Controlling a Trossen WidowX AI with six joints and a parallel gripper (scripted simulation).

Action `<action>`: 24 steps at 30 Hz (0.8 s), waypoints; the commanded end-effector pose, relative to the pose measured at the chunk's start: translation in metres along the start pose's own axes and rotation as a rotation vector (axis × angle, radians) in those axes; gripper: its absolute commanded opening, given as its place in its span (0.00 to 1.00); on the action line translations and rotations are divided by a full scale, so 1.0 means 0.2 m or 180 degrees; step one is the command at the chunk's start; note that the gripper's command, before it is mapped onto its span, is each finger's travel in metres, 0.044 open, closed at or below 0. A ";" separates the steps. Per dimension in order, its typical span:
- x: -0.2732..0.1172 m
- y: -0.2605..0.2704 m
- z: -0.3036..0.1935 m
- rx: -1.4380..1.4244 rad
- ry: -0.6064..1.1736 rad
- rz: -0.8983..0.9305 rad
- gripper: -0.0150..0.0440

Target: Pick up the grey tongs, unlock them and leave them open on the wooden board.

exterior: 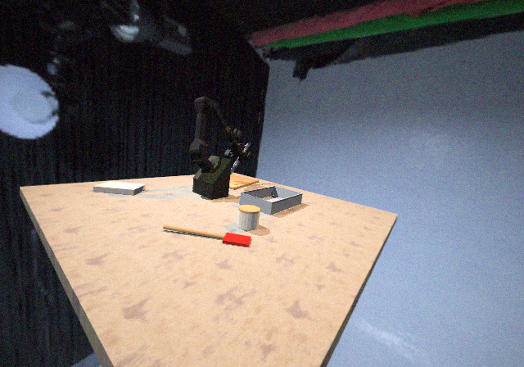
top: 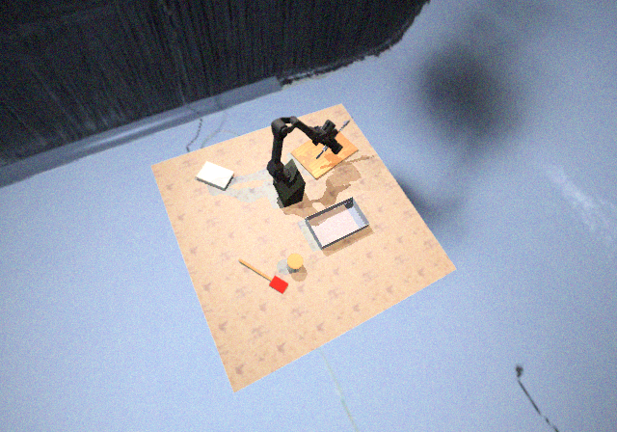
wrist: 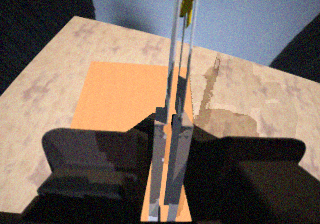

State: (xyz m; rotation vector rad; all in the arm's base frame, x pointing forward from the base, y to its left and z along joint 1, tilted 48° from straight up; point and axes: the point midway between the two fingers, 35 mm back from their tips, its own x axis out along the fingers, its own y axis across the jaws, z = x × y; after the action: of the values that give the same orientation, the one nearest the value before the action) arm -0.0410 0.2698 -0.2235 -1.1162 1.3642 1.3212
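My gripper [top: 333,140] [exterior: 240,154] [wrist: 164,118] is shut on the grey tongs [top: 345,125] [exterior: 233,167] [wrist: 157,159] and holds them in the air above the wooden board [top: 317,170] [exterior: 243,181] [wrist: 120,94]. The tongs slant, with the hinge end high on the far side and the tips end lower, towards the arm's base. The yellow piece [wrist: 186,6] near the hinge shows at the top of the wrist view. The two arms lie close together with a narrow gap. Whether the lock is released cannot be told.
The roasting tin [top: 335,226] [exterior: 255,205] stands beside the arm's base with nothing in it. A white-topped block [top: 215,174] [exterior: 118,187] lies on the base's other side. A jar with an orange lid [top: 295,260] [exterior: 248,219] stands near a red spatula [top: 278,284] [exterior: 237,239].
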 end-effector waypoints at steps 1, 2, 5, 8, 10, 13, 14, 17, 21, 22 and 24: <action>-0.05 0.01 0.01 0.0006 -0.0245 0.0019 0.00; -0.06 0.01 0.01 0.0007 -0.0287 0.0022 0.00; -0.08 0.01 0.00 0.0010 -0.0410 0.0033 0.00; -0.11 0.02 -0.02 0.0012 -0.0533 0.0044 0.00; -0.12 0.02 -0.02 0.0013 -0.0588 0.0049 0.00; -0.13 0.02 -0.02 0.0013 -0.0594 0.0050 0.00; -0.13 0.02 -0.02 0.0013 -0.0594 0.0050 0.00; -0.13 0.02 -0.02 0.0013 -0.0594 0.0050 0.00; -0.13 0.02 -0.02 0.0013 -0.0594 0.0050 0.00; -0.13 0.02 -0.02 0.0013 -0.0594 0.0050 0.00; -0.13 0.02 -0.02 0.0013 -0.0594 0.0050 0.00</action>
State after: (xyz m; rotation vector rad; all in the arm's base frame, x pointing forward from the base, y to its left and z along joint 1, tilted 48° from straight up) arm -0.0405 0.2619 -0.2001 -0.9687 1.2489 1.3922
